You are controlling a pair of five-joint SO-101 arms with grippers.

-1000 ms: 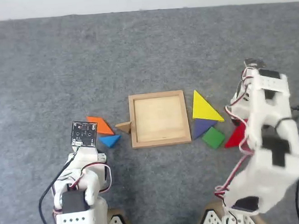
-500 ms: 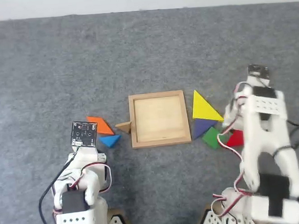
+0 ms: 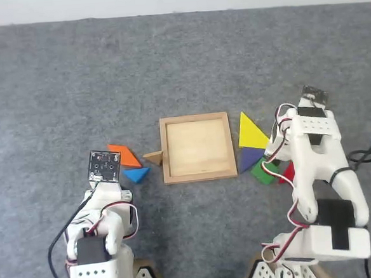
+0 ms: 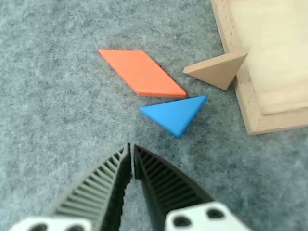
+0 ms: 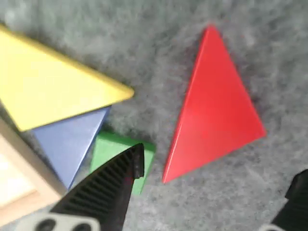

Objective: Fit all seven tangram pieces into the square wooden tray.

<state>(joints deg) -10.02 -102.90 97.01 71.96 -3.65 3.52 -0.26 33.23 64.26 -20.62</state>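
Observation:
The square wooden tray (image 3: 195, 118) lies in the middle of the grey carpet with nothing in it. Left of it are an orange parallelogram (image 4: 142, 73), a blue triangle (image 4: 175, 113) and a tan triangle (image 4: 219, 71) whose tip rests on the tray's rim (image 4: 249, 98). My left gripper (image 4: 131, 147) is shut and holds nothing, a little short of the blue triangle. Right of the tray lie a yellow triangle (image 5: 53, 91), a purple triangle (image 5: 70, 139), a green square (image 5: 108, 144) and a red triangle (image 5: 214, 110). My right gripper (image 5: 219, 166) hangs open just above the red triangle.
The right arm (image 3: 309, 136) covers most of the red triangle (image 3: 289, 172) in the high view. Bare carpet stretches behind the tray up to the far edge (image 3: 177, 13).
The right arm has shifted and turned a little, low over the red triangle. The left arm and all the pieces have stayed where they were.

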